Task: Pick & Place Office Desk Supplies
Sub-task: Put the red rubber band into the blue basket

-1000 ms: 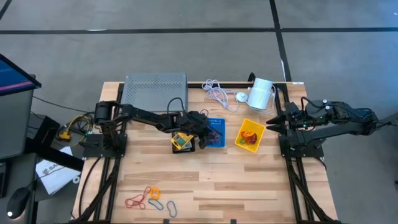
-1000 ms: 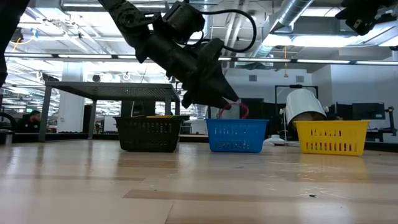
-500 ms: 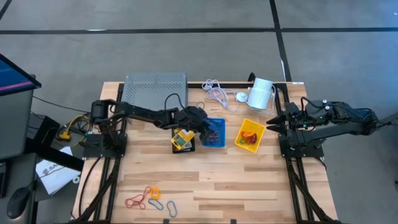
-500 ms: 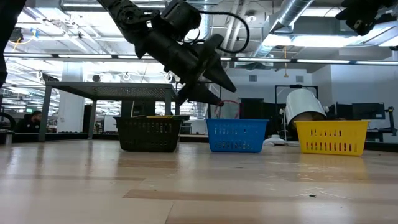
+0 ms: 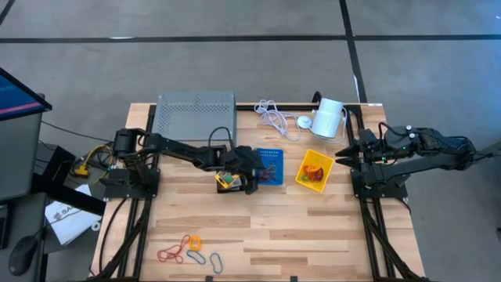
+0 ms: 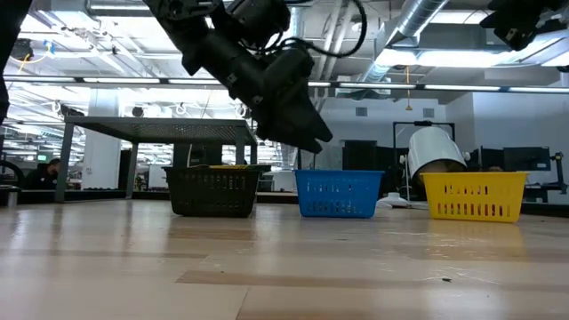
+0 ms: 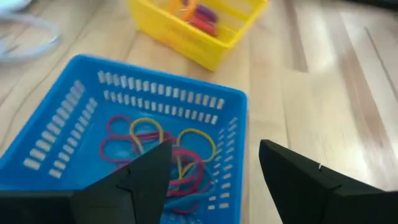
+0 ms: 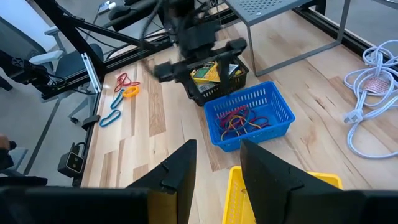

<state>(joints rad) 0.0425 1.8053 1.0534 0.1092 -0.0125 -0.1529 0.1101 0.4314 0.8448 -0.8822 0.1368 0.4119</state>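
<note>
Blue bin [image 7: 124, 143] of coloured loops [image 7: 161, 155] lies under the left gripper [image 7: 211, 180], jaws apart and empty.

The left gripper [image 5: 252, 178] covers part of the black bin [image 5: 228, 182] from overhead, while the loops [image 5: 186, 249] beyond it stay too small to count.

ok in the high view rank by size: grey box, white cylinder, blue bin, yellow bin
1. grey box, clearly largest
2. white cylinder, blue bin and yellow bin look about alike; the left gripper covers part of the blue one, so I won't rank them.
</note>
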